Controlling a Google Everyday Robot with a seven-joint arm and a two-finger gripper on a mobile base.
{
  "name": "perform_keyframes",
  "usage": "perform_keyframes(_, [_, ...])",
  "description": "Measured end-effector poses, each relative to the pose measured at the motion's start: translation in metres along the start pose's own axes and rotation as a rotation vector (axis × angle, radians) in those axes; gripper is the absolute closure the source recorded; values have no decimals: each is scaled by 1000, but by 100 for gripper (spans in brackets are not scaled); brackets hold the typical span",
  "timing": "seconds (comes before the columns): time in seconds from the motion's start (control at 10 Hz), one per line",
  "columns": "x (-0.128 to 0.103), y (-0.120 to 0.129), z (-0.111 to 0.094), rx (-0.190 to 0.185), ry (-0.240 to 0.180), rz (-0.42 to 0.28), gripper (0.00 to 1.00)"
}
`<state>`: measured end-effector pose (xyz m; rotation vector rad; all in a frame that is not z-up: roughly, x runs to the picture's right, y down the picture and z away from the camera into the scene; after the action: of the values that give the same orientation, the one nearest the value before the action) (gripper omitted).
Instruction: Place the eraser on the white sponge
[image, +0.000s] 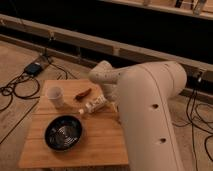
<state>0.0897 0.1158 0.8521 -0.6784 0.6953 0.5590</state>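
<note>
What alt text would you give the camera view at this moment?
A large white robot arm bends over a wooden table, its hand down at the far right edge beside a whitish bottle. Also on the table: a black bowl, a white cup and a reddish-brown item. No eraser or sponge shows.

The arm (150, 115) is a bulky, smooth cream-white shell with a rounded joint cap (103, 75) and small dark holes (151, 106) (one above another); its pincer sits hidden behind it.
</note>
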Motion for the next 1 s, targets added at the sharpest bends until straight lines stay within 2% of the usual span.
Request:
perform_keyframes(0.4, [9, -1, 11, -30, 35, 4, 98])
perform_keyframes(0.5, [10, -1, 14, -36, 44, 2, 91])
perform_keyframes(1.0, [10, -1, 25, -50, 78, -1, 39])
